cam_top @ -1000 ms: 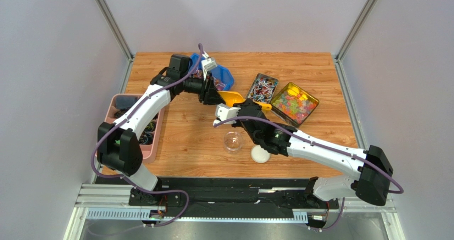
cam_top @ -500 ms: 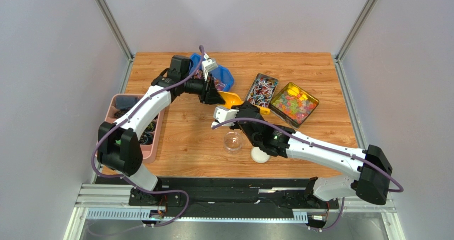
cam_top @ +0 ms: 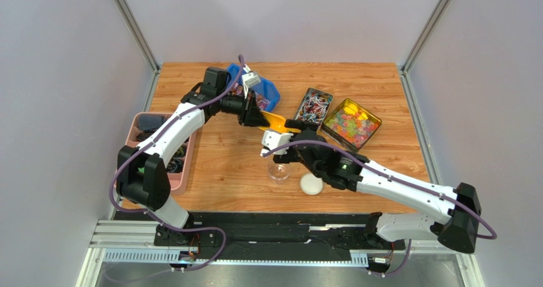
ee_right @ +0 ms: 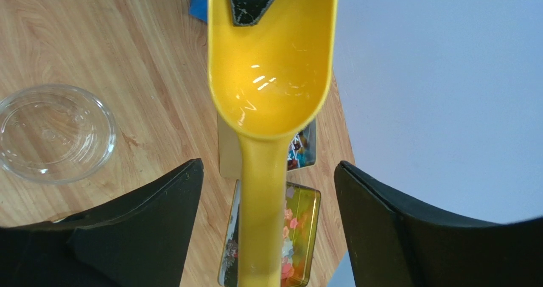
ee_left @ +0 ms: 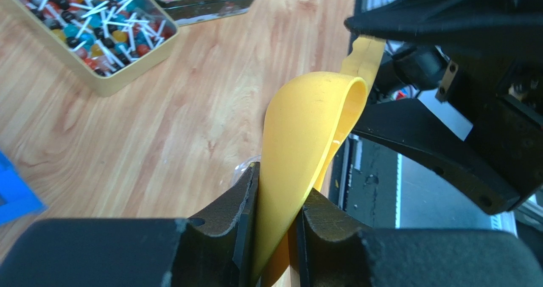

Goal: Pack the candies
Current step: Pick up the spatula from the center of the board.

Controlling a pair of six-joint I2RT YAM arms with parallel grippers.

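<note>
**Transfer of the yellow scoop above the counter, read left to right.** Left of the scoop's middle, the left hand is clamped on the wall of the bowl, with one finger seen inside it. The scoop is empty. Its long axis runs from that grip rightward, with the handle end toward the tins. At the handle the right hand stands open, a finger on either side and neither touching. Between the scoop and the arm bases sit a clear cup and a white lid. The candies fill a narrow tin just behind the handle tip, and a second tin of gummy sweets lies farther right. Judged from this, the scoop's mouth points away from the candies and must be turned toward them. The right hand is the nearer one.
</note>
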